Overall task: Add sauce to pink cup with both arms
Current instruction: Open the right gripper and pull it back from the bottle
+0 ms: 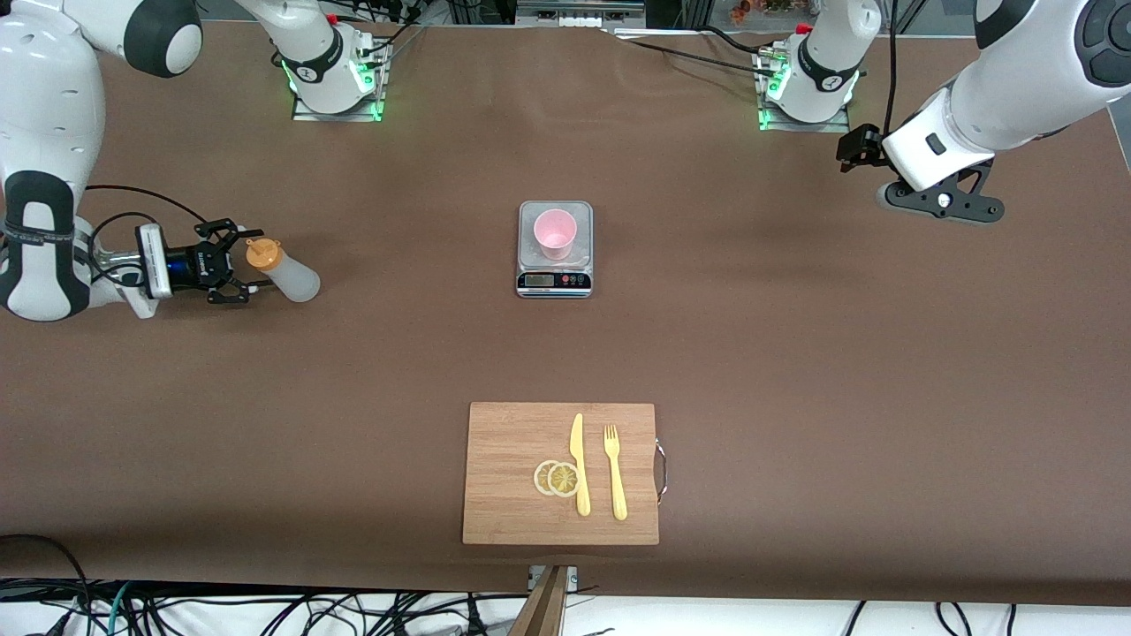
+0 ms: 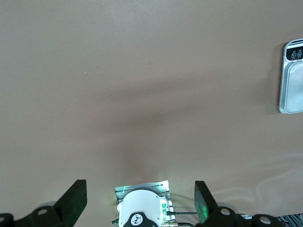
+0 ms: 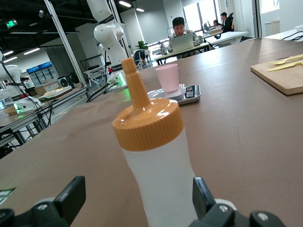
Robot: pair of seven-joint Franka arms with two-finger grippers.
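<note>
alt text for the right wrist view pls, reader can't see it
A translucent sauce bottle with an orange nozzle cap stands upright on the brown table, between the open fingers of the right claw, which are not gripping it. Farther along the table, the pink cup sits on a grey kitchen scale, and the corner of a wooden cutting board shows at the edge.

A robotics lab inside an open-plan office: two arm bases (image 1: 334, 75) bolted at the table's (image 1: 795, 371) twelve o'clock edge, cables (image 1: 265, 609) at six, a man at a laptop (image 3: 182, 42), another robot arm (image 3: 111, 35) standing idle
</note>
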